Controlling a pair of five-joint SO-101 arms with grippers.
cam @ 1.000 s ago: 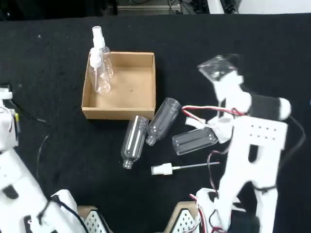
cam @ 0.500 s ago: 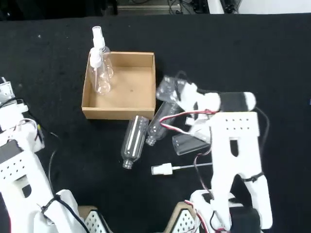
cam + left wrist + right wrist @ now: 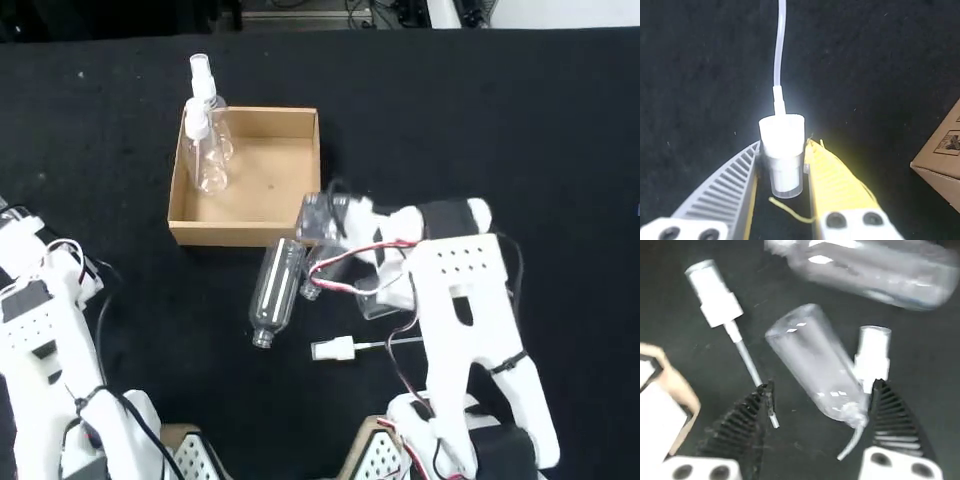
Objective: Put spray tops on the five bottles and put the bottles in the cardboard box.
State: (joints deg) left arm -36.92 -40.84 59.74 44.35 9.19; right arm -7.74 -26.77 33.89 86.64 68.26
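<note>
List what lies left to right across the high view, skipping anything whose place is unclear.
left arm → two capped bottles → uncapped bottle lying on the table → loose spray top → right arm

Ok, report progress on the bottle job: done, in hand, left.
Done: two capped bottles sit in the cardboard box. In hand: the left gripper has its jaws shut on a spray top; the right gripper hangs with jaws open astride a lying bottle. Left: the uncapped bottles on the table need tops and boxing; a loose top lies nearby.
</note>
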